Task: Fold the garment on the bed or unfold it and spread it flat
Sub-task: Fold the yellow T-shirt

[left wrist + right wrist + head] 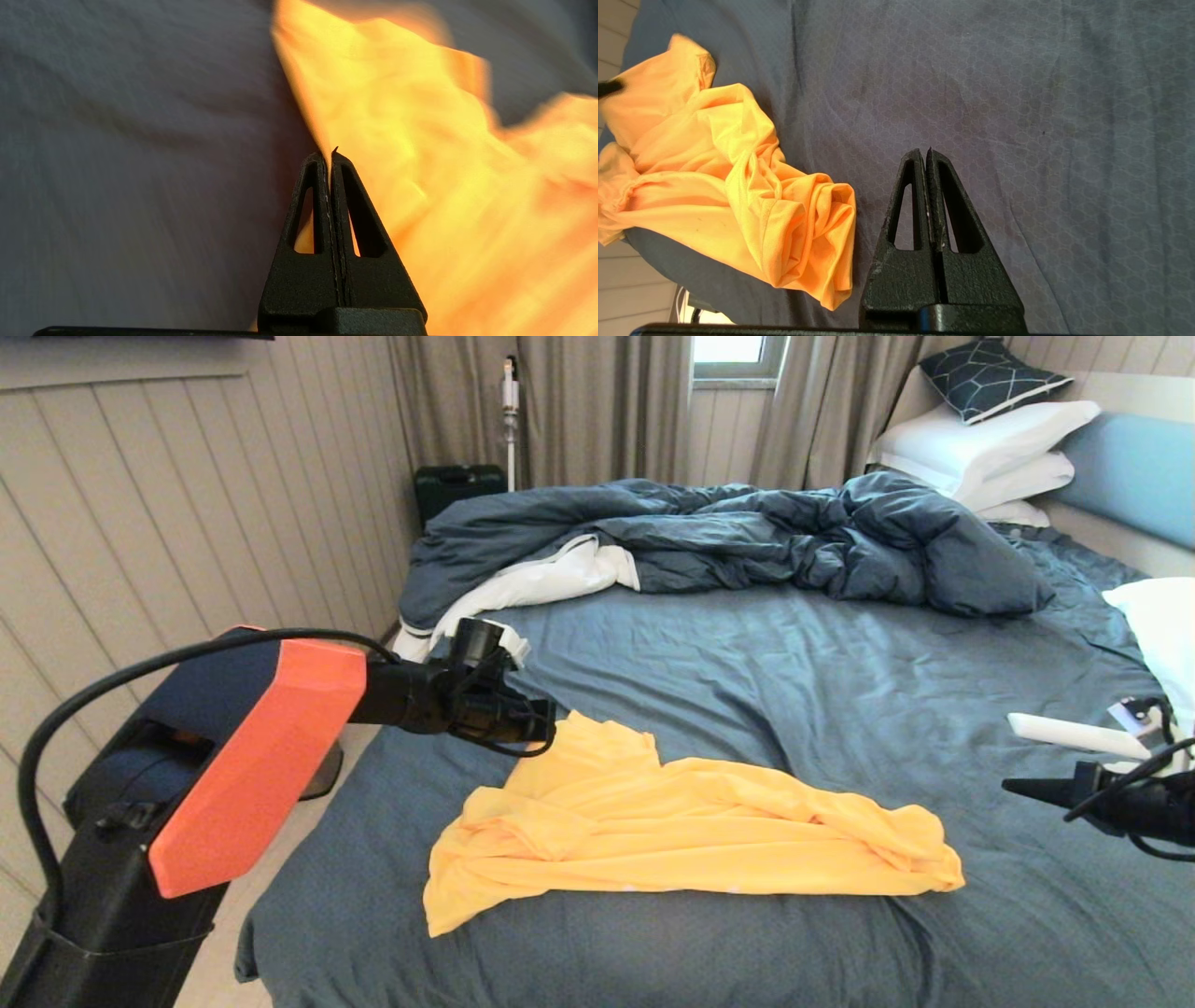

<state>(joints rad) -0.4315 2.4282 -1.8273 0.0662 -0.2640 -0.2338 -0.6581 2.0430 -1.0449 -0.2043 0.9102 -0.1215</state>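
The yellow-orange garment (681, 826) lies crumpled in a long band across the near part of the bed (840, 653). My left gripper (551, 728) is shut on the garment's far left edge, which rises slightly off the sheet. In the left wrist view the thin fabric (420, 177) runs out from between the closed fingertips of the left gripper (328, 156). My right gripper (1013, 787) hovers shut and empty to the right of the garment's bunched right end (803, 233), over bare sheet; in its own wrist view this right gripper (924, 153) holds nothing.
A rumpled dark blue duvet (747, 537) with a white underside fills the far half of the bed. White pillows (990, 448) are stacked by the headboard (1134, 476); another pillow (1162, 625) lies at the right edge. A panelled wall (187, 523) stands left.
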